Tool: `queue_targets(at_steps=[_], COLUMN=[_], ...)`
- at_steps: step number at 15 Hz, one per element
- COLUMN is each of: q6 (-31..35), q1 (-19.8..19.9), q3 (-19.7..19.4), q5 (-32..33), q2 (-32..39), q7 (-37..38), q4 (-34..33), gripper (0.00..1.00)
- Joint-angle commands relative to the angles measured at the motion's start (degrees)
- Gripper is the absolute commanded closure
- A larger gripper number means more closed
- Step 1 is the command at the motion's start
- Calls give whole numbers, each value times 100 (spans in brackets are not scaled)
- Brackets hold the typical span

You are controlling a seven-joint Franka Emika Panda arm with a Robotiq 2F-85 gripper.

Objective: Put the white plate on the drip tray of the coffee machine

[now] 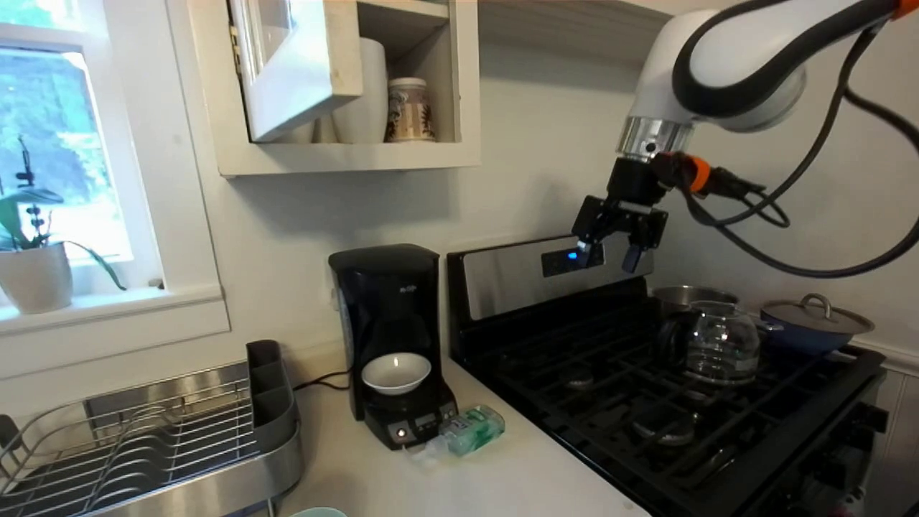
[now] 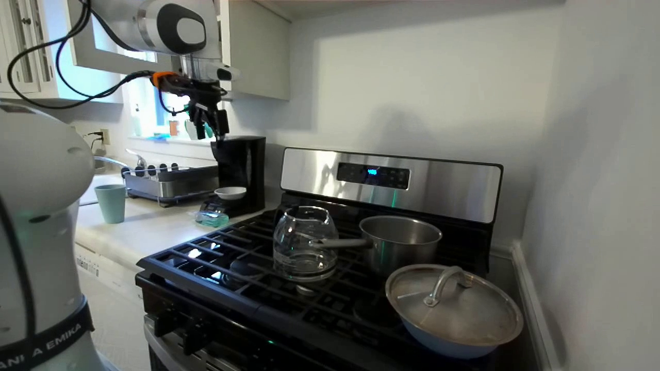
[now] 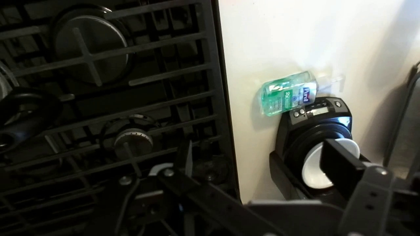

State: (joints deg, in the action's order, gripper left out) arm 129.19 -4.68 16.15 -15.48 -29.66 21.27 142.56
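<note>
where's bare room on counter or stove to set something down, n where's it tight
Bare counter lies between the green bottle, teal cup and stove; the nearest front burner is free too. Crowded: the coffee machine, with the bottle at its front and the white plate on its drip tray; farther across the stove, carafe, saucepan and lidded pan cluster.

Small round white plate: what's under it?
The flat black drip tray of the boxy black coffee machine shows below the white plate; the spot directly underneath is covered.
</note>
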Motion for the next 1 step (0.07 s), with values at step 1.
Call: queue_targets(at_steps=[1], q6=[-5], q1=[-124], q3=[-115], q5=[87], q2=[-52], q7=[73], q4=[41], gripper=[0])
